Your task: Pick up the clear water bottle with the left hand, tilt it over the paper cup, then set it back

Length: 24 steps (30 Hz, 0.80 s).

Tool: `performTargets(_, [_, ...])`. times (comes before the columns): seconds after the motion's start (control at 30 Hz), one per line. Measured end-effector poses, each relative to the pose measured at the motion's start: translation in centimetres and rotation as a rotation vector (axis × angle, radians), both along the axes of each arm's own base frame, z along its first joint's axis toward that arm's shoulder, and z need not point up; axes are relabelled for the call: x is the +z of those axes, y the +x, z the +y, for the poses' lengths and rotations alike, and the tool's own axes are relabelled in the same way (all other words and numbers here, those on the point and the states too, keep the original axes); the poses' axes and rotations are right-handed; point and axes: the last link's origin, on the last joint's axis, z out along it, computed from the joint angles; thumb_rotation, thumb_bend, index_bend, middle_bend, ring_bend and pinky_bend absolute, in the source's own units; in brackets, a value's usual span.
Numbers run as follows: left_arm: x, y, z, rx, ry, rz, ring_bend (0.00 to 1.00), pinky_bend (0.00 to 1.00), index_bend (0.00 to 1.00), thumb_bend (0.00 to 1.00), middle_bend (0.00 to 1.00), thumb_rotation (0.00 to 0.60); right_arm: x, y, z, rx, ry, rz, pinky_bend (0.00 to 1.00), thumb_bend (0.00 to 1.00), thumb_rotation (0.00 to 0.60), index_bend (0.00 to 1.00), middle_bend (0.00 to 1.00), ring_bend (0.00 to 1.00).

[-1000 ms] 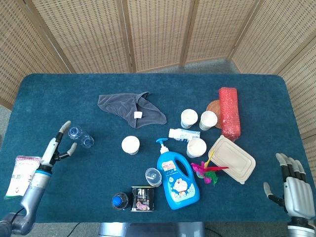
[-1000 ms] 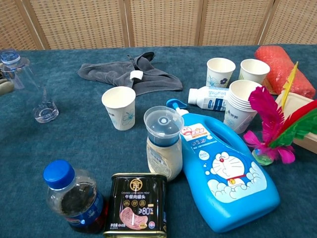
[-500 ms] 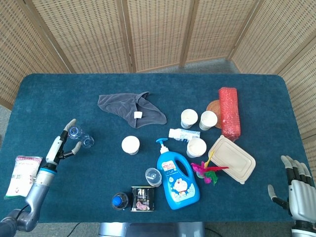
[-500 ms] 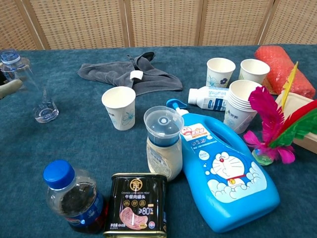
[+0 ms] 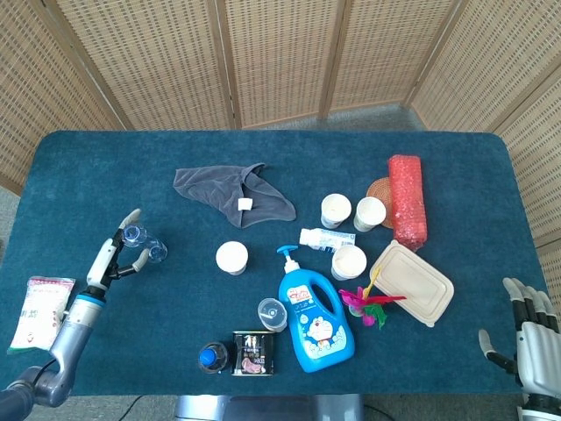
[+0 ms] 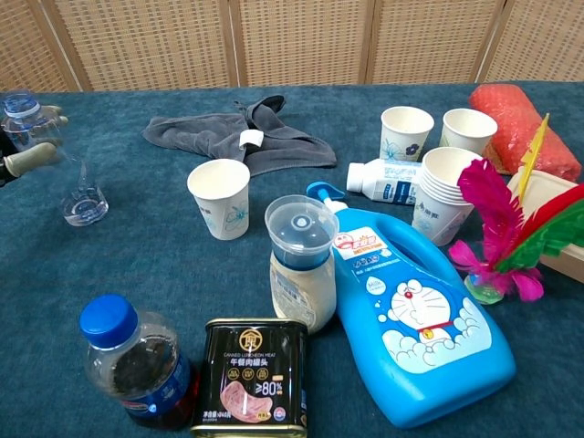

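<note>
The clear water bottle (image 5: 145,243) (image 6: 57,157) stands upright at the table's left side, with a pale blue cap. My left hand (image 5: 115,253) is right beside it on its left, fingers apart. One fingertip (image 6: 55,115) reaches behind the cap and another fingertip (image 6: 22,161) lies in front of the neck. I cannot tell if they touch the bottle. A lone paper cup (image 5: 232,257) (image 6: 219,197) stands to the bottle's right, empty. My right hand (image 5: 531,338) hangs open off the table's near right corner.
Grey cloth (image 5: 230,192) lies behind the cup. In front are a blue detergent bottle (image 5: 313,317), a small lidded jar (image 5: 273,313), a tin (image 5: 253,353) and a dark drink bottle (image 5: 211,358). More cups (image 5: 349,260), a lunch box (image 5: 411,281) and a packet (image 5: 38,310) sit around.
My left hand has slid forward and right until its fingers flank the bottle's top. The right hand has shifted slightly at the frame's bottom right. The bottle has stayed in place.
</note>
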Motion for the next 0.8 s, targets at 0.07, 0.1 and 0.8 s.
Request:
performTargets(0.07, [-0.2, 0.2, 0.2, -0.005, 0.0, -0.002, 0.08, 0.17, 0.04, 0.46, 0.08, 0.46, 0.0, 0.0, 0.1, -0.002, -0.001, -0.001, 0.0, 0.39, 0.6, 0.0, 0.03, 0.0])
performTargets(0.1, [-0.2, 0.3, 0.2, -0.01, 0.001, 0.0, 0.13, 0.22, 0.09, 0.47, 0.12, 0.466, 0.0, -0.1, 0.1, -0.003, -0.001, -0.002, 0.0, 0.4, 0.6, 0.0, 0.03, 0.0])
performTargets(0.8, [1.0, 1.4, 0.8, -0.116, 0.073, 0.209, 0.39, 0.52, 0.36, 0.61, 0.38, 0.589, 0.0, -0.3, 0.2, -0.004, -0.004, -0.014, 0.0, 0.39, 0.6, 0.0, 0.03, 0.0])
